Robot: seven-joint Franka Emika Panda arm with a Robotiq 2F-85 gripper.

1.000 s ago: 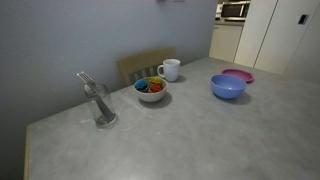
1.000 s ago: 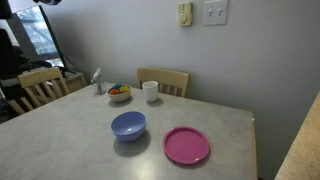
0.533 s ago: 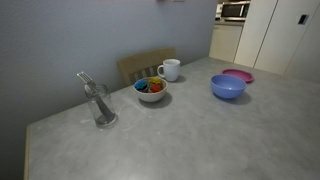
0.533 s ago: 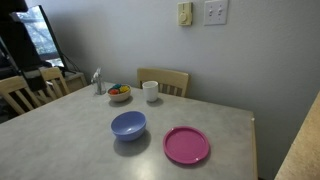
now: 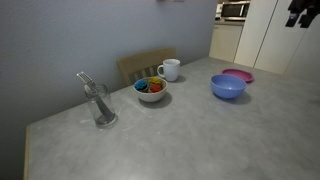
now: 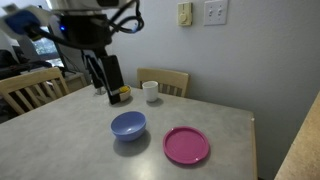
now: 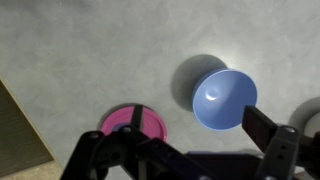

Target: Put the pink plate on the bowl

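Claw (image 7: 175,140) spread wide above the grey worktop (image 7: 60,50).
In an exterior view, a flat round pink plastic plate (image 5: 238,74) lies behind a smooth light-blue plastic bowl (image 5: 228,88) by the far right corner. In an exterior view, the plate (image 6: 186,146) is near the right edge, well apart from the claw (image 6: 105,72). In the wrist view, both lie beneath it.

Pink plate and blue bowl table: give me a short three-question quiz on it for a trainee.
1. True or false: the pink plate already lies on the bowl.
2. What does the gripper hold? A) the plate B) the bowl C) nothing
3. Fill in: behind the mug, at the table's far edge, stands a wooden ___.

Key: 1 false, the plate lies flat on the table beside the bowl; 2 C, the jaws are open and empty, up in the air; 3 chair.
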